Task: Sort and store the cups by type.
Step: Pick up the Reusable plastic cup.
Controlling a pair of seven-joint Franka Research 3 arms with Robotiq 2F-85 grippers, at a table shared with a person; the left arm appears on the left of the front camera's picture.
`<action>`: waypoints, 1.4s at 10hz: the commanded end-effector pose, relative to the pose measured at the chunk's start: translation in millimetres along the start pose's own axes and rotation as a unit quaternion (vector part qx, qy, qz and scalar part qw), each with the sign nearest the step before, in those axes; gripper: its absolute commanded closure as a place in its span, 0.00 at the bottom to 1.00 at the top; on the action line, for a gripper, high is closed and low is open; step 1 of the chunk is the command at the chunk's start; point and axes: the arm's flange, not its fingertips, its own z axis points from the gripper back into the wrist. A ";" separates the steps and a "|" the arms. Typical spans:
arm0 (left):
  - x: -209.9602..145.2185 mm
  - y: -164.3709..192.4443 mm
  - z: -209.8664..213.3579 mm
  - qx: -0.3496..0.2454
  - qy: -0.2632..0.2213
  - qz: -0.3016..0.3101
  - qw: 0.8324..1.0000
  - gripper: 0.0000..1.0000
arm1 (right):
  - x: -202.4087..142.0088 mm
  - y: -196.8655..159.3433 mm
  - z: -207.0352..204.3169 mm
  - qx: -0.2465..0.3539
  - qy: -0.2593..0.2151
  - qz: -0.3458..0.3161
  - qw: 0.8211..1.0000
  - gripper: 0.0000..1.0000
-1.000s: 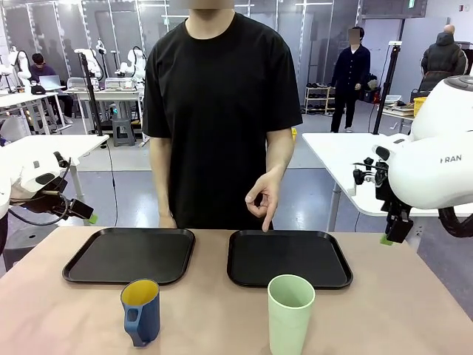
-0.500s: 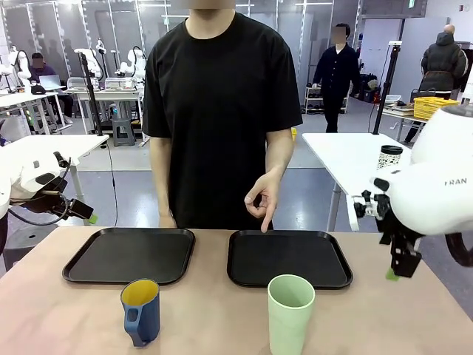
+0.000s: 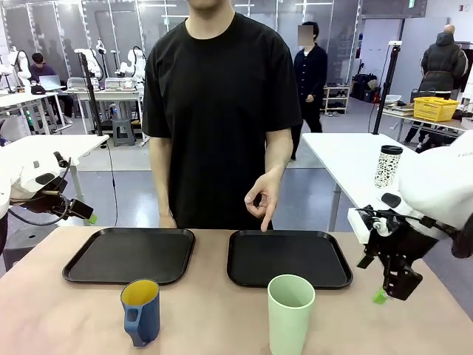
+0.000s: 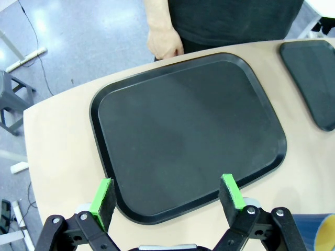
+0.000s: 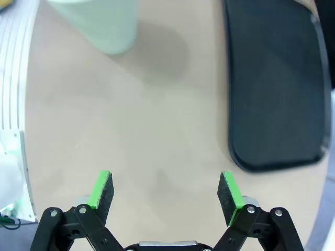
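Two cups untouched: mint tumbler (image 3: 290,314) by the right tray (image 3: 288,259), blue mug (image 3: 140,310) by the left tray (image 3: 129,255); left gripper (image 4: 166,191) and right gripper (image 5: 165,188) gape empty; we should straddle the tumbler mid-height, squarely.

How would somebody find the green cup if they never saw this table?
Start at the tan table. Find the right black tray; the green cup stands just on the robot's side of it. It is tall, pale and handleless, unlike the shorter blue mug.

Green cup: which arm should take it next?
Right. The right gripper, open, hangs low near the green cup; the left gripper sits far off over the left tray.
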 end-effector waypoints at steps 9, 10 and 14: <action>-0.1 -0.7 2.7 0.000 -0.002 -0.002 1.000 0.00 | -30.5 12.5 -82.4 0.108 -0.318 -0.017 0.942 0.00; -0.1 -0.7 2.7 0.000 -0.002 -0.002 1.000 0.00 | -32.6 12.6 -89.3 0.086 -0.336 -0.026 0.938 0.00; -0.1 -0.7 2.7 0.000 -0.002 -0.002 1.000 0.00 | -38.8 13.9 -106.6 0.071 -0.371 -0.028 0.926 0.00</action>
